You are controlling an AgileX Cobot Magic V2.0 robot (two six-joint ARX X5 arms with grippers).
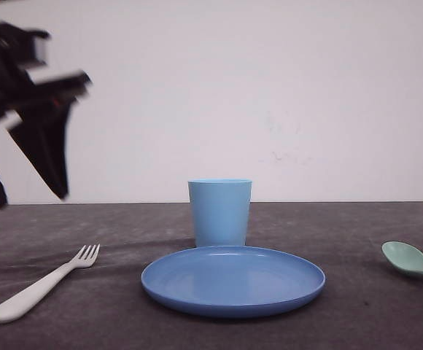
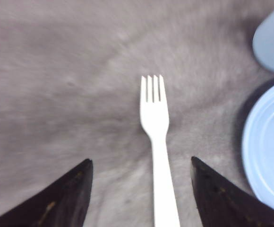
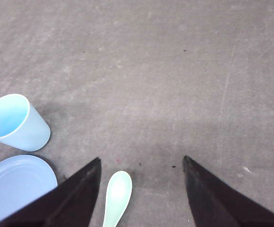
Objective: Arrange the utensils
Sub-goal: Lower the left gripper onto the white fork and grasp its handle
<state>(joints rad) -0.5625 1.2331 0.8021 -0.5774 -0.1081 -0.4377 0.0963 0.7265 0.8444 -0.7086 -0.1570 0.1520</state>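
A white fork (image 1: pixel 40 287) lies on the dark table at the front left, tines toward the cup. My left gripper (image 1: pixel 33 186) hangs open high above it at the upper left. In the left wrist view the fork (image 2: pixel 156 137) lies lengthwise between the spread fingers of the left gripper (image 2: pixel 141 163), well below them. A pale mint-green spoon (image 1: pixel 412 261) rests at the right edge of the table. In the right wrist view the spoon (image 3: pixel 116 196) lies below my open right gripper (image 3: pixel 141 161), close to one finger.
A light blue cup (image 1: pixel 219 212) stands upright at the table's middle, just behind a blue round plate (image 1: pixel 233 279). Both show beside the fork in the left wrist view, cup (image 2: pixel 273 40) and plate (image 2: pixel 269 146), and beside the spoon in the right wrist view.
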